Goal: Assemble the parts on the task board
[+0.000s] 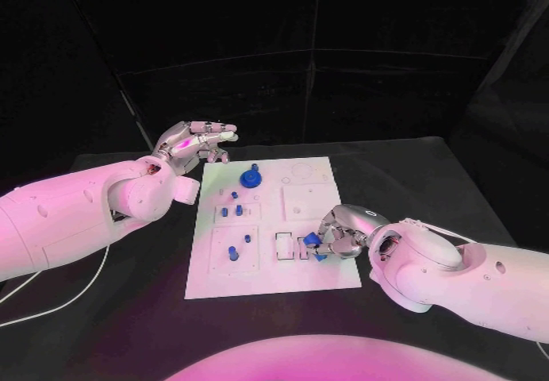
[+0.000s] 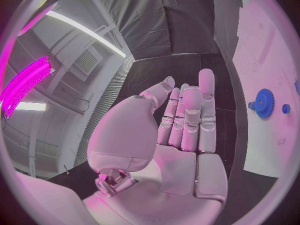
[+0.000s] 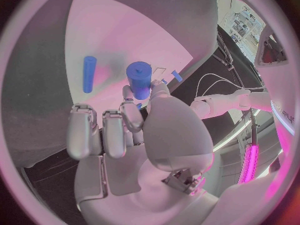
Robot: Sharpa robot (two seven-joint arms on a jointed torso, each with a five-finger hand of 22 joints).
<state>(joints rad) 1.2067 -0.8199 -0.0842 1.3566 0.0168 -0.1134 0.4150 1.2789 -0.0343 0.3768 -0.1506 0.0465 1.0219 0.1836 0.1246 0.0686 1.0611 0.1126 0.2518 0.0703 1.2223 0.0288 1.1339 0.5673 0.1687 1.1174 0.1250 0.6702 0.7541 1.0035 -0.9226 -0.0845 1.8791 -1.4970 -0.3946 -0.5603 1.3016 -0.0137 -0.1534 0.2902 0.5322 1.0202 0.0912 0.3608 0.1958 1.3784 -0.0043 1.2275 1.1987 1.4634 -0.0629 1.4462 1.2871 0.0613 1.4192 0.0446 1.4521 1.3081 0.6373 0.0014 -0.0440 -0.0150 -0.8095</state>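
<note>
Several parts already stand in the task board (image 1: 274, 230). The right robot hand (image 1: 334, 238) pinches a blue part (image 3: 139, 79); the left robot hand (image 1: 194, 141) hovers spread, so assembly looks unfinished.

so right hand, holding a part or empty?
Holding: the right hand pinches a blue cylindrical part at its fingertips, above the task board.

Matt white task board (image 1: 274, 270); smooth blue plastic gear (image 1: 251, 178); glossy metallic right hand (image 1: 341, 234)

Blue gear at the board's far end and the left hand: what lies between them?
A small blue part, white board and black table separate the blue gear from the left hand, clearest in the left wrist view.
</note>
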